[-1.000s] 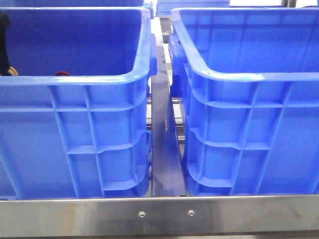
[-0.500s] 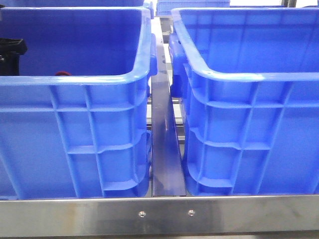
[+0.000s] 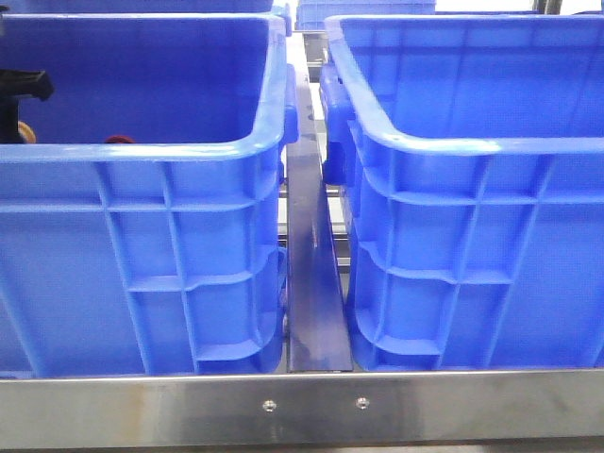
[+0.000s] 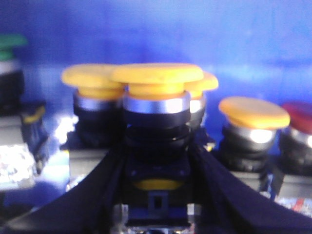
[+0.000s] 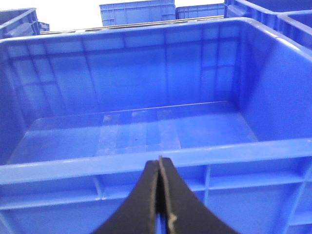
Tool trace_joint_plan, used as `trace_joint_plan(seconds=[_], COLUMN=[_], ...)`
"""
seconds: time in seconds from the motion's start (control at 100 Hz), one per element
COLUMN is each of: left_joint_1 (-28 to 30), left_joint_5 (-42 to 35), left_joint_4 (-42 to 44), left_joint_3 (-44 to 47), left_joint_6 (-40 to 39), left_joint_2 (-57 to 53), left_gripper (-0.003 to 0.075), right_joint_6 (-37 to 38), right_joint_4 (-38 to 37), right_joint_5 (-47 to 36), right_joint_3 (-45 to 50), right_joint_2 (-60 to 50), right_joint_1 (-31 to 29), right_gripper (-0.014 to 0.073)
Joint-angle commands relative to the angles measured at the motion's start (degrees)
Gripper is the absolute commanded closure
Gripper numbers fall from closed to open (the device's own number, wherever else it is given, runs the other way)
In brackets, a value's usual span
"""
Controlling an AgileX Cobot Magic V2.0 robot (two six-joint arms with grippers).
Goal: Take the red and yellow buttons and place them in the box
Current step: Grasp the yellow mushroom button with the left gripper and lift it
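Observation:
My left gripper (image 4: 156, 146) is shut on the black body of a yellow button (image 4: 156, 74); its dark fingers (image 4: 100, 183) press on both sides. Its cap stands slightly above the other yellow buttons (image 4: 253, 112) around it. A red button (image 4: 298, 116) is at the edge of the left wrist view. In the front view the left gripper (image 3: 21, 94) is inside the left blue crate (image 3: 142, 151), with a yellow cap (image 3: 27, 132) beneath it and a red cap (image 3: 118, 140) nearby. My right gripper (image 5: 159, 162) is shut and empty, just outside the near wall of the empty right box (image 5: 73, 165).
The right box (image 3: 472, 146) stands beside the left crate, with a metal rail (image 3: 311, 283) between them. A green button (image 4: 9, 41) sits among the others. A steel bar (image 3: 302, 406) runs along the front. More blue crates (image 5: 136, 12) stand behind.
The left gripper has shifted a little rightward inside the left crate. A yellow cap under it, hidden half a second ago, shows again. The right gripper is not seen in the earlier frames.

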Motion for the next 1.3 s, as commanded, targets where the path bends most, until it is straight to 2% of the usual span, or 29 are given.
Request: trace_joint_plan(seconds=[0.0, 0.24, 0.56, 0.86, 1.13, 1.29], left_joint_1=[0.0, 0.0, -1.7, -2.5, -2.5, -6.4], left_joint_5=[-3.4, -9.9, -22.2, -29.9, -30.1, -29.3], left_joint_4=[-0.6, -0.7, -1.7, -1.8, -5.2, -5.5], left_joint_3=[-1.9, 3.5, 19.7, 32.7, 39.3, 39.8], left_joint_6=[-0.2, -0.2, -0.2, -0.2, -0.2, -0.1], left_joint_2=[-5.3, -15.4, -32.7, -47.3, -56.7, -58.0], left_gripper=[0.0619, 0.0619, 0.0619, 0.0619, 0.0619, 0.0619], right_joint_6=[-0.4, -0.4, -0.4, -0.4, -0.4, -0.4], right_joint_4=[-0.9, -0.9, -0.9, -0.9, -0.9, -0.9], right_joint_5=[-4.7, -4.7, -4.7, -4.7, -5.2, -6.7], right_joint_3=[0.2, 0.2, 0.2, 0.2, 0.2, 0.2], right_joint_2=[-1.3, -1.3, -1.3, -1.3, -1.3, -1.3], right_joint_1=[-0.2, -0.2, -0.2, -0.2, -0.2, -0.2], right_gripper=[0.0687, 0.0687, 0.0687, 0.0687, 0.0687, 0.0687])
